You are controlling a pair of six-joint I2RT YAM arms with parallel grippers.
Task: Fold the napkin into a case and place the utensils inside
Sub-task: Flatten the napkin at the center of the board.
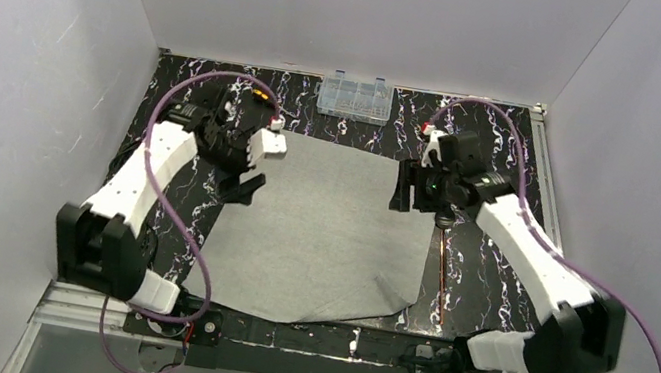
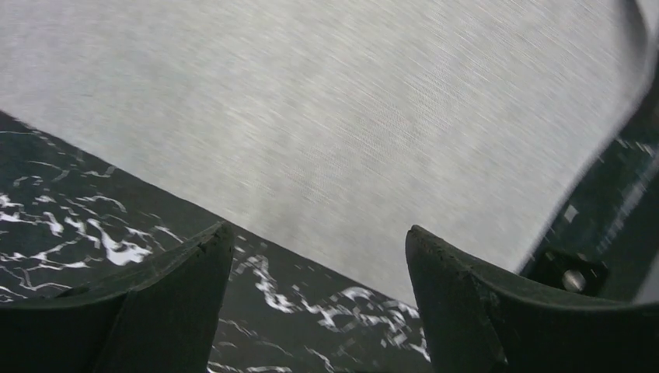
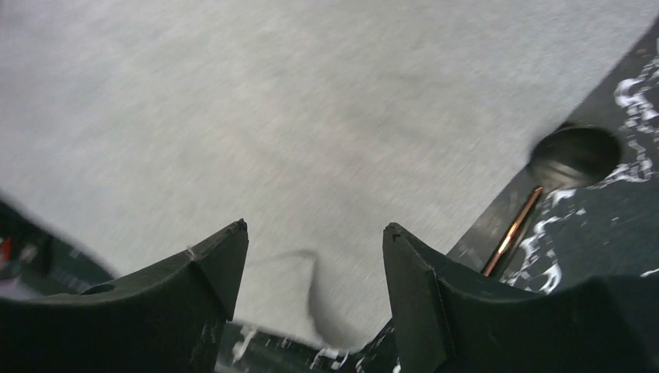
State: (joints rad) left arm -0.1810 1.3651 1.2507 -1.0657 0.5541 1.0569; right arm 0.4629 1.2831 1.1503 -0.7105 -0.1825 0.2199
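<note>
The napkin [image 1: 328, 237] lies spread out as one flat light-grey sheet in the middle of the black marbled table [image 1: 484, 273]. My left gripper [image 1: 244, 184] hovers at its far left edge, open, with the napkin's edge and table between the fingers; in the left wrist view the gripper [image 2: 319, 241] sits over the napkin's edge. My right gripper [image 1: 403, 191] is open over the far right edge. Its wrist view shows the gripper [image 3: 315, 227] empty above the napkin [image 3: 295, 116], whose near corner is puckered. The utensils [image 1: 439, 281] lie along the napkin's right side, with a dark spoon head [image 3: 575, 155] and copper handle [image 3: 513, 229].
A clear plastic compartment box [image 1: 354, 97] stands at the back edge of the table. White walls close in the left, right and back. The arm bases sit on the rail at the near edge.
</note>
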